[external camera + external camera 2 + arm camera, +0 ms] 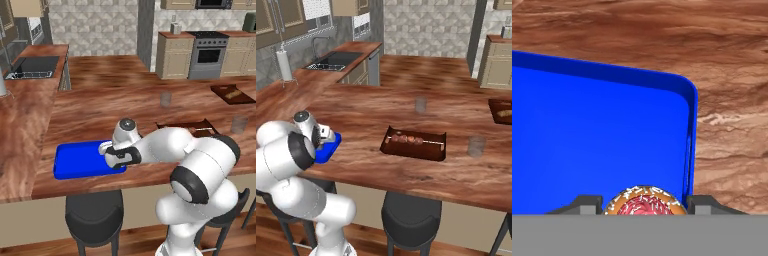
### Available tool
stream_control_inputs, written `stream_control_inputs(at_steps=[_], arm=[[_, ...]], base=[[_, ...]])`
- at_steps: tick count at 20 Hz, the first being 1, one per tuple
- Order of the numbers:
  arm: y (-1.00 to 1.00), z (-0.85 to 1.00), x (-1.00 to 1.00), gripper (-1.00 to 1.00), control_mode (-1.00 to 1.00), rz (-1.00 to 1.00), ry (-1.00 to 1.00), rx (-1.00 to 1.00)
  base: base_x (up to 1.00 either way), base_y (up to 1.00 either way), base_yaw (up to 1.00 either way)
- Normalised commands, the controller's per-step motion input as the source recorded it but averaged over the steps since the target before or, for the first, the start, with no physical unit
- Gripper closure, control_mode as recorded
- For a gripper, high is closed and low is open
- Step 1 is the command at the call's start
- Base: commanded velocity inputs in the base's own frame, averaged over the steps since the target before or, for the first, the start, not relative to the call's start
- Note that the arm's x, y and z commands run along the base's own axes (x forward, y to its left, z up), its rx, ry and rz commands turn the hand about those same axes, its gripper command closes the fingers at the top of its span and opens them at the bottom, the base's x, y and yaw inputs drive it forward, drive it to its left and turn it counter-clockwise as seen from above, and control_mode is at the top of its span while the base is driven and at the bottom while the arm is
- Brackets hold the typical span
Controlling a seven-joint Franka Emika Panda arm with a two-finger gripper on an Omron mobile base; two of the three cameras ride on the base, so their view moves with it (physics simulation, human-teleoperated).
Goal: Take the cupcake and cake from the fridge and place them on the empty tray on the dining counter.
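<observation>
In the left base view, the white arm reaches from the lower right across the near edge of the dining counter [100, 100], and its gripper [114, 159] hangs over the right end of the blue tray [75, 159]. The tray lies flat near the counter's front edge, above a dark stool [92, 217]. Behind the arm sits a dark brown tray [187, 126]; a second one [232, 93] lies farther back to the right. Two clear glasses [165, 98] stand on the wood, well apart from the blue tray. The jaw tips show just past the hand here.

In the right base view, the arm's shoulder covers most of the blue tray [328, 147], and one corner of it shows past the wrist. The gripper [326, 134] sits just above that corner. A brown tray of skewered food [415, 142] lies in the middle of the counter [406, 115], with a glass [420, 104] behind it and another [476, 146] to its right.

In the hand view, the cupcake [644, 201], its red-pink top flecked with white, sits between the two dark fingertips [587, 204] of the gripper [643, 205], which close in on either side of it. The blue tray floor [597, 135] lies beyond it, with the rounded rim corner at the right and the wood grain outside it. Whether the cupcake touches the tray cannot be told.
</observation>
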Motion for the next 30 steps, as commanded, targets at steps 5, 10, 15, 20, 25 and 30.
stream_control_inputs(at_steps=[5,10,15,20,25,30], arm=[[0.08,-0.23,0.28,1.00,-1.00,0.00,0.00,0.00],[0.10,-0.20,0.18,1.00,-1.00,0.00,0.00,0.00],[0.08,-0.16,0.12,1.00,-1.00,0.00,0.00,0.00],[0.04,-0.12,0.17,-1.00,-1.00,0.00,0.00,0.00],[0.00,-0.08,0.16,-1.00,-1.00,0.00,0.00,0.00],[0.00,-0.03,0.09,-1.00,-1.00,0.00,0.00,0.00]], base=[[0.00,0.00,0.00],[0.00,0.00,0.00],[0.00,0.00,0.00],[0.00,0.00,0.00],[0.00,0.00,0.00],[0.00,0.00,0.00]])
